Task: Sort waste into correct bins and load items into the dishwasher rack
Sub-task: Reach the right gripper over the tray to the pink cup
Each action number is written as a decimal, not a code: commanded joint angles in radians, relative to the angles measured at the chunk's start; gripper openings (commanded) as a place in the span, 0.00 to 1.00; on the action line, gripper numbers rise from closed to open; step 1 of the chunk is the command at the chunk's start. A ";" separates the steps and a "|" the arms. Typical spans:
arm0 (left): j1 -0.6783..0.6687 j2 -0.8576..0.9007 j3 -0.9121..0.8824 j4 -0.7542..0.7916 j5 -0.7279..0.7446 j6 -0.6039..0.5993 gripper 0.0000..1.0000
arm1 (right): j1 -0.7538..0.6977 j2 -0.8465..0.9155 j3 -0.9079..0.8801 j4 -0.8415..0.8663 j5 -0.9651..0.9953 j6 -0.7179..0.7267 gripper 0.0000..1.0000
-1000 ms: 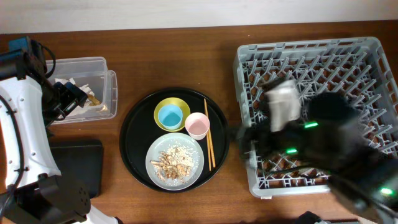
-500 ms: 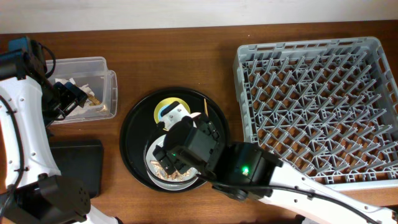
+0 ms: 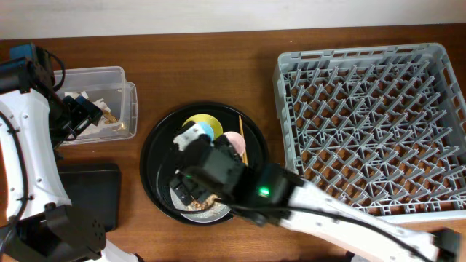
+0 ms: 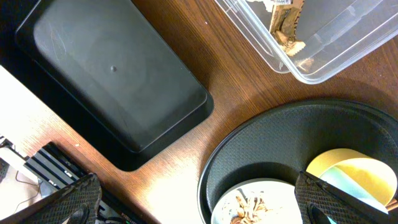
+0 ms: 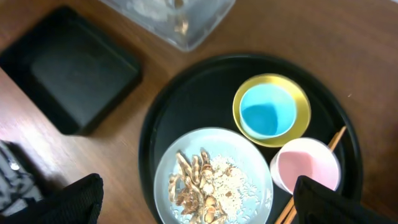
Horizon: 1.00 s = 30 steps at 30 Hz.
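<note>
My right gripper (image 3: pixel 198 185) is open and empty, hovering over the pale grey plate (image 5: pixel 249 155) with beige-and-brown food scraps (image 5: pixel 205 186); my arm hides most of that plate from overhead. The light blue cup (image 5: pixel 266 111) sits in the yellow bowl (image 5: pixel 303 99), next to the pink cup (image 5: pixel 306 165) and chopsticks (image 5: pixel 336 138). My left gripper (image 3: pixel 75 115) is open and empty above the clear box (image 3: pixel 109 76), which holds crumpled napkins (image 3: pixel 91 102). The shallow black tray (image 3: pixel 87 193) lies below it. The grey rack (image 3: pixel 371 124) stands on the right with nothing in it.
The dishes all stand on a large round black tray (image 3: pixel 156 145) in the middle of the brown wooden table. The left arm's white forearm reaches along the left edge beside the shallow tray.
My right arm has swung left from above the rack to above the round tray and now sits over the plate. The left arm has not moved.
</note>
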 commanded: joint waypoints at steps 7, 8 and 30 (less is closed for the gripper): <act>0.003 -0.010 0.011 -0.002 -0.001 -0.009 0.99 | 0.002 0.286 -0.008 -0.038 0.280 0.008 0.94; 0.003 -0.010 0.011 -0.001 -0.001 -0.009 0.99 | 0.001 0.286 -0.008 -0.037 0.298 0.008 0.94; 0.003 -0.010 0.011 -0.002 -0.001 -0.009 0.99 | -0.225 0.287 -0.062 -0.086 -0.051 -0.193 0.58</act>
